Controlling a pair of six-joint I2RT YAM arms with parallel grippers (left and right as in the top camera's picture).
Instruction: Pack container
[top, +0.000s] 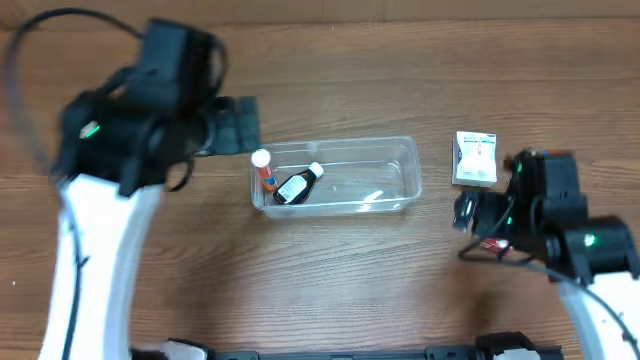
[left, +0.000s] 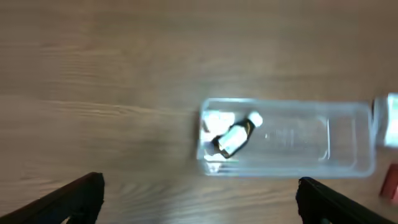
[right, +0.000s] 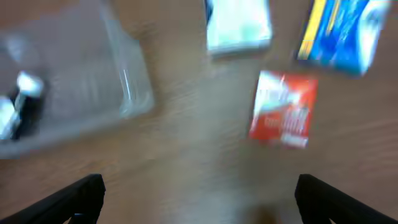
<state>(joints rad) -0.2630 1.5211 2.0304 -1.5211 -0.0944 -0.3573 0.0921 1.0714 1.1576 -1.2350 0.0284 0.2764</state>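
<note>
At mid-table sits the container, holding a dark bottle and an orange tube. Packing looks partly done: a white box, a red box and a blue box lie outside, on its right. The left gripper and right gripper both hang spread wide, holding nothing.

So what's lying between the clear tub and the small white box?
Nothing. In the overhead view only bare table separates the tub from the box.
</note>
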